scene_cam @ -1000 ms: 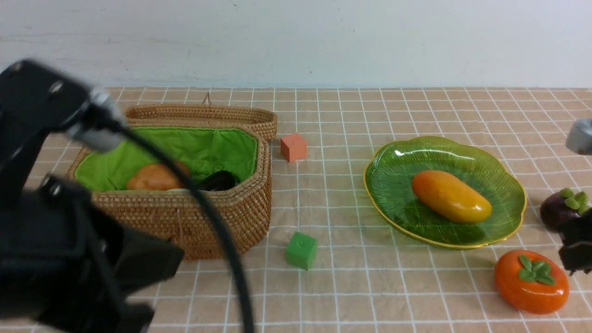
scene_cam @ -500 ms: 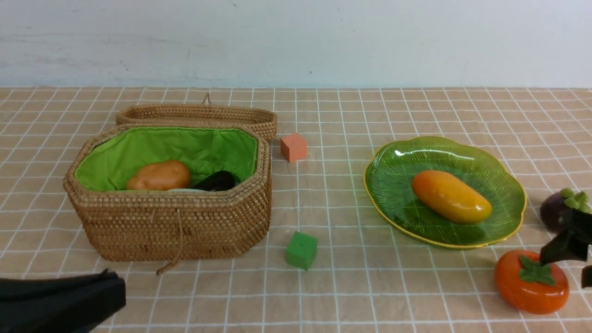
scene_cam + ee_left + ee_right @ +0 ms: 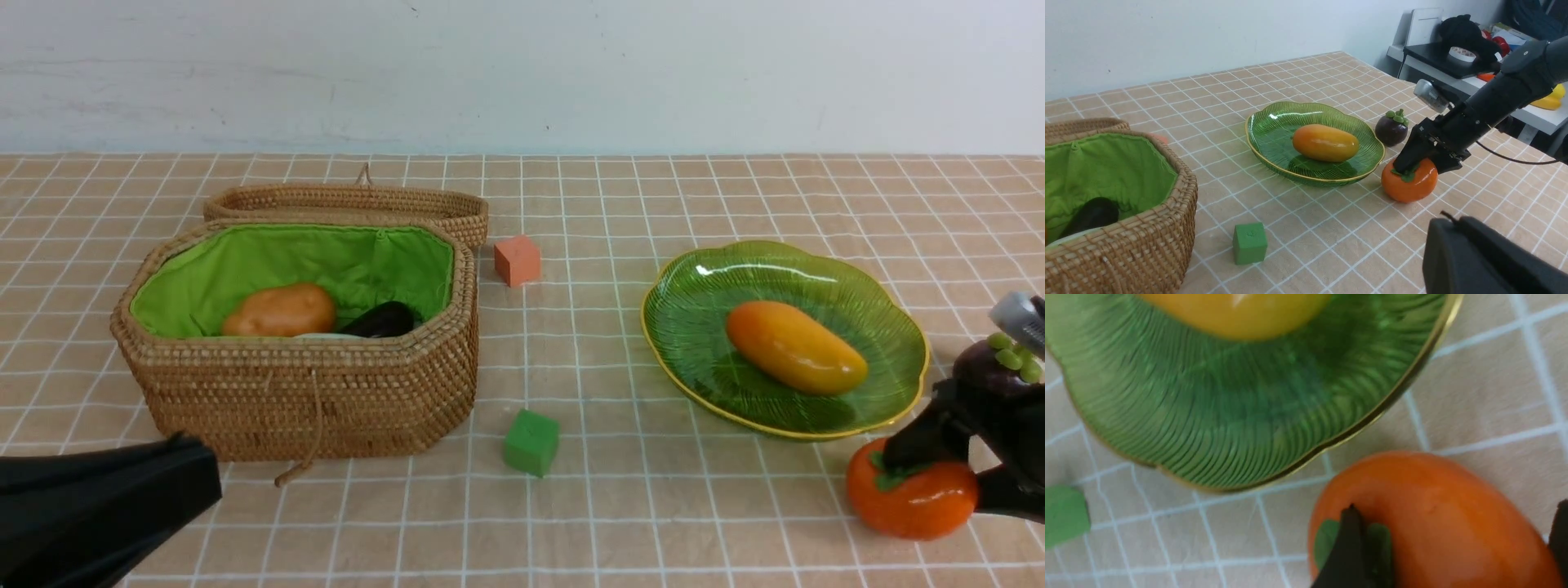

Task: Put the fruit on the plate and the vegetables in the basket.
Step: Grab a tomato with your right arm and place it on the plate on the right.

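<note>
1. Lining up the persimmon (image 3: 906,510) for its lift onto the plate (image 3: 694,384): that appears to be the step in hand. The fruit is seen on the table at the plate's 5 o'clock, just beside the gold rim.

2. And here, the right gripper (image 3: 951,465) is set astride it! The jaws are spread wide, one finger laid over the leaf cap, the other by the far flank. Whether a firm hold has been gained cannot be told.

3. The left gripper (image 3: 1453,228) is closed, with no fruit or vegetable seen in it; nothing seems to be asked of it for now.

4. At the plate's 9 o'clock, the basket (image 3: 302,400) is well stocked: potato (image 3: 282,310), eggplant (image 3: 384,320) and a pale sliver, presumably the radish (image 3: 322,336). The vegetable half looks done.

5. The mango (image 3: 796,347) is already plated; the mangosteen (image 3: 984,367) is left waiting off the plate's 3 o'clock.

6. Next, an even squeeze is called for, then a lift clear of the rim and a short carry towards 11 o'clock. Slipping is the danger on that glossy, rounded skin, and the mango could be nudged if the landing is made too deep.
</note>
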